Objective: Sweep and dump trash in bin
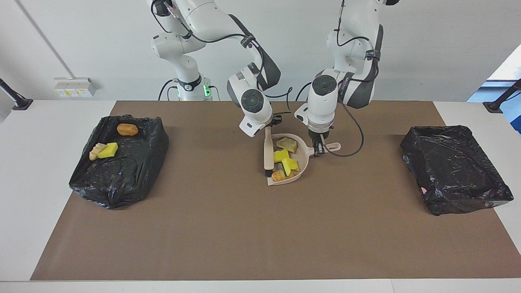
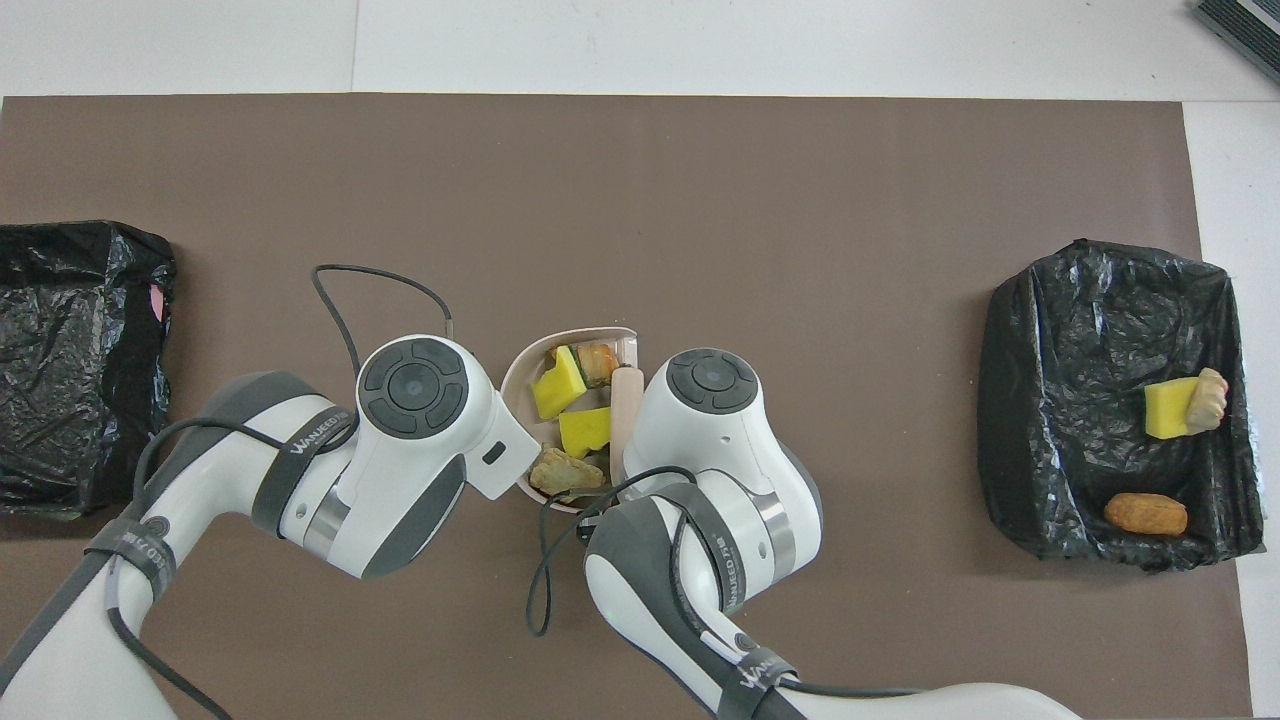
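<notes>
A beige dustpan (image 1: 303,151) sits at mid table and also shows in the overhead view (image 2: 518,372). It holds yellow sponge bits (image 1: 285,159) (image 2: 560,390) and tan and brown lumps (image 1: 286,143) (image 2: 565,470). My left gripper (image 1: 318,149) is shut on the dustpan's handle. My right gripper (image 1: 270,127) is shut on a beige brush (image 1: 268,152) (image 2: 625,400), which stands along the pan's side toward the right arm's end, with its head at the pan's mouth. In the overhead view both wrists hide the fingers.
A black-bag-lined bin (image 1: 122,179) (image 2: 1080,330) at the right arm's end holds an orange-brown lump (image 1: 127,129), a yellow sponge bit (image 1: 108,150) and a tan lump (image 1: 96,151). A second black-lined bin (image 1: 456,171) (image 2: 70,360) stands at the left arm's end. A brown mat (image 1: 244,236) covers the table.
</notes>
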`<move>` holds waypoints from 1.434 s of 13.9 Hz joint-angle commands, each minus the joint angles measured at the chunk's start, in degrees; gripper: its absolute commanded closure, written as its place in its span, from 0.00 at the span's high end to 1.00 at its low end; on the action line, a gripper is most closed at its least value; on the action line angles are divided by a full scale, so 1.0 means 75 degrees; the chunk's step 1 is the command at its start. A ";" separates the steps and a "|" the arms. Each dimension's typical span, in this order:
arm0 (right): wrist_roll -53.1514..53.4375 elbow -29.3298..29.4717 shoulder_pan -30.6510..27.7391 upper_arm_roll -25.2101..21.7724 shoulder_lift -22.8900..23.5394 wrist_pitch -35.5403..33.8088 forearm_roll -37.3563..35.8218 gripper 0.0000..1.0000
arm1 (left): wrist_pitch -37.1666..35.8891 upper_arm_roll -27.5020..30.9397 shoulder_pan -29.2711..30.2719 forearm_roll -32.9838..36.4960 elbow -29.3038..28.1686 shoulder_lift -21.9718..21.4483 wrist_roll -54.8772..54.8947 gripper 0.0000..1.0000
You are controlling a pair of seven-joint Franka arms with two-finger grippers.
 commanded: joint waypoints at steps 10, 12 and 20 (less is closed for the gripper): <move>0.0716 -0.0024 0.0047 0.0029 -0.1129 -0.1966 -0.1224 0.00 | -0.0643 0.0103 0.2105 -0.0118 0.0064 -0.1330 0.2389 0.00; 0.1148 -0.0187 0.0246 0.0029 -0.1269 -0.1979 -0.1260 0.00 | -0.0912 0.0126 0.3006 -0.0374 0.0297 -0.1484 0.3596 0.00; 0.1456 -0.1429 0.0903 0.0088 -0.1597 -0.0679 -0.0323 0.00 | -0.1966 0.0138 0.6757 -0.1466 0.2427 -0.0819 0.6798 0.00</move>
